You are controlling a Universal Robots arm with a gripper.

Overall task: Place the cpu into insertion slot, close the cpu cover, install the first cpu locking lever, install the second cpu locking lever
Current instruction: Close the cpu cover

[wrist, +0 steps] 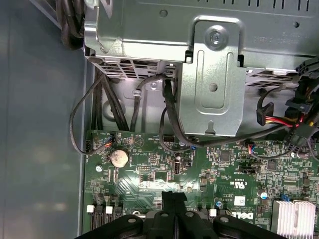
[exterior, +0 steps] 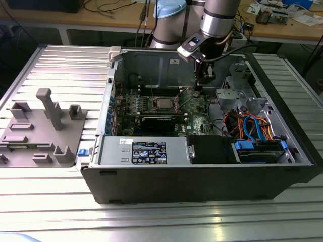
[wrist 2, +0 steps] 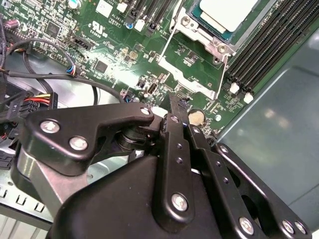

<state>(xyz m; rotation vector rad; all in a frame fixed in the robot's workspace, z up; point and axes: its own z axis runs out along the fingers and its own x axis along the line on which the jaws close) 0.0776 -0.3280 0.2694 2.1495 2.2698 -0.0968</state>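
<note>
Tool [exterior: 198, 91] closed (fingers [wrist 2: 172, 117] together); cpu [exterior: 162, 104] in insertion slot [exterior: 175, 105], near exterior view's centre.

From my station I see a silver bench of ribbed aluminium slats [exterior: 50, 201] filling the foreground, its grooves running from the exterior view's left to its right. Soft, even light puts a pale sheen on the slats. Toward the exterior view's left, a grey moulded plastic fixture plate [exterior: 43, 128] with upright posts lies flat on the bench. Behind the bench stands a long light-wood table [exterior: 101, 17] on a white leg [exterior: 64, 35], and the space beneath it is dark and shadowed. Black cables [exterior: 111, 6] loop over the wooden top, and a small clutter of papers and parts [exterior: 275, 15] sits toward the exterior view's right
</note>
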